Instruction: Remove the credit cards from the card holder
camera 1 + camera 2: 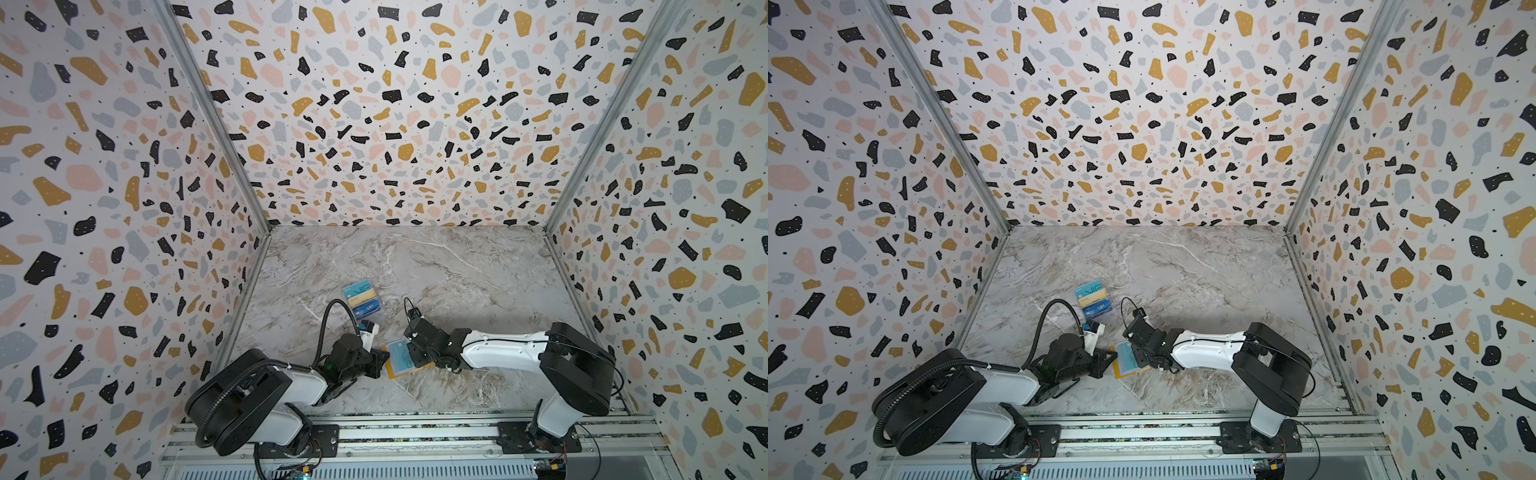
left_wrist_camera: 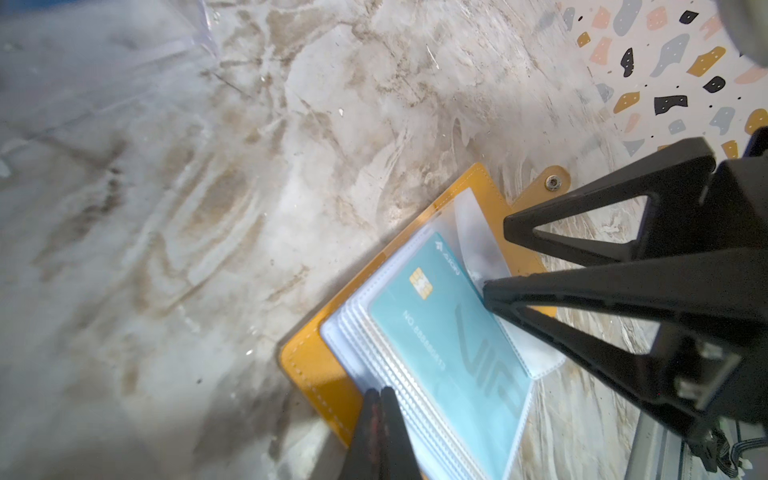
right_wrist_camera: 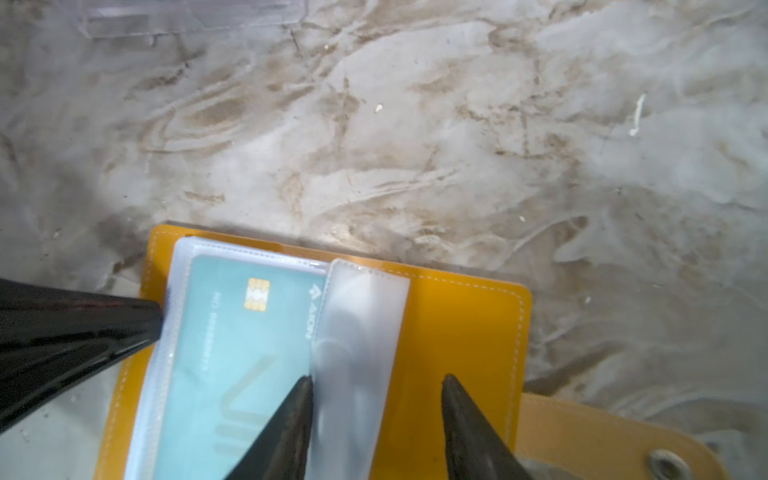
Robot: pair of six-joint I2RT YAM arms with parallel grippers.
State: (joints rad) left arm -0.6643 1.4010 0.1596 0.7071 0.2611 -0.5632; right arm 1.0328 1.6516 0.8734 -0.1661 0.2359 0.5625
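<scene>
Right wrist view puts the open card holder [image 3: 457, 324] flat on the marble table [image 3: 415, 124] right under me, yellow cover down. Its stack of clear sleeves [image 3: 176, 282] is fanned over one half, and a teal card [image 3: 232, 332] lettered VIP lies in the top sleeve. My right gripper [image 3: 376, 380] stands released, jaws apart with nothing pinched. One tip sits at the teal card's long edge, its mate is over bare yellow cover, and a frosted sleeve flap [image 3: 361, 316] lies between them. My left gripper [image 2: 380, 392] is clenched tight, tips together at the stitched edge of the holder beside the sleeves. I judge it is pinning the holder down, though I cannot tell whether it nips a sleeve edge. Three credit cards [image 1: 362, 300], teal, beige-gold and dark blue, lie overlapped well apart from the holder, farther up the table. I expect the teal card to be light, stiff and slick, and thin enough that I can take it only by an exposed edge, face against face. The sleeve looks soft and limp and will likely cling, so the holder needs pinning while I draw the card straight out of the sleeve's mouth. Squeezing sleeve and card together would probably lift the whole holder.
</scene>
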